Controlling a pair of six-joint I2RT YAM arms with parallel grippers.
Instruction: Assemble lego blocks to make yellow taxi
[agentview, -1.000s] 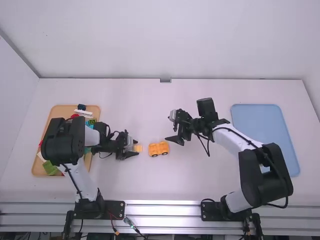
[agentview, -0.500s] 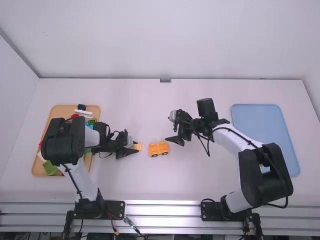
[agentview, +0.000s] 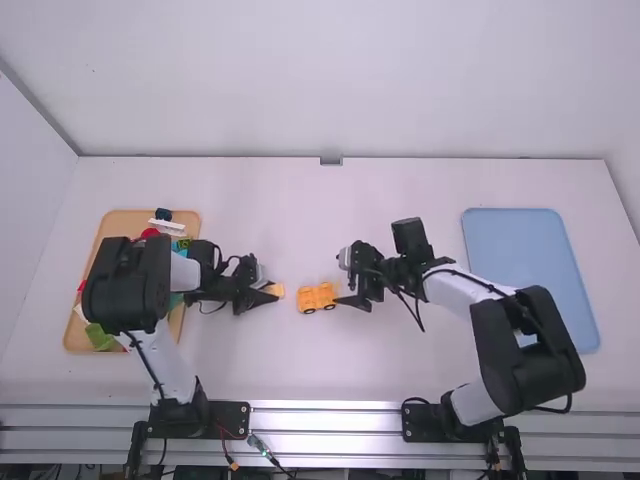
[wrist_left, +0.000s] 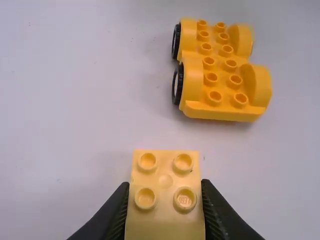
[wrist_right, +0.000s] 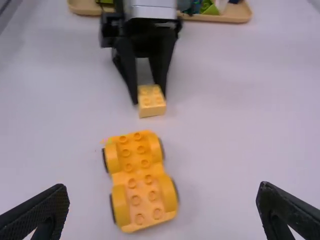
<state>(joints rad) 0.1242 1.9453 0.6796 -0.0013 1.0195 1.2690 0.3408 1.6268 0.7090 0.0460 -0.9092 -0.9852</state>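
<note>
My left gripper (agentview: 270, 291) is left of the orange-yellow car base (agentview: 318, 298), holding a pale yellow block (agentview: 276, 290). In the left wrist view the left gripper (wrist_left: 165, 207) is shut on that yellow block (wrist_left: 165, 192), studs showing, apart from the car base (wrist_left: 220, 75). Just right of the car base stands my right gripper (agentview: 345, 300). In the right wrist view the right gripper (wrist_right: 162, 210) is wide open, with the wheeled car base (wrist_right: 140, 182) between and beyond its fingers, and the yellow block (wrist_right: 151, 101) farther off.
A wooden tray (agentview: 78, 340) of mixed blocks lies at the far left, partly under the left arm. On the right side of the table is a blue tray (agentview: 520, 240), with the right arm over its near left part.
My right gripper has moved nearer the front edge, up to the car base's right side. The left gripper's fingers have closed in on the yellow block.
</note>
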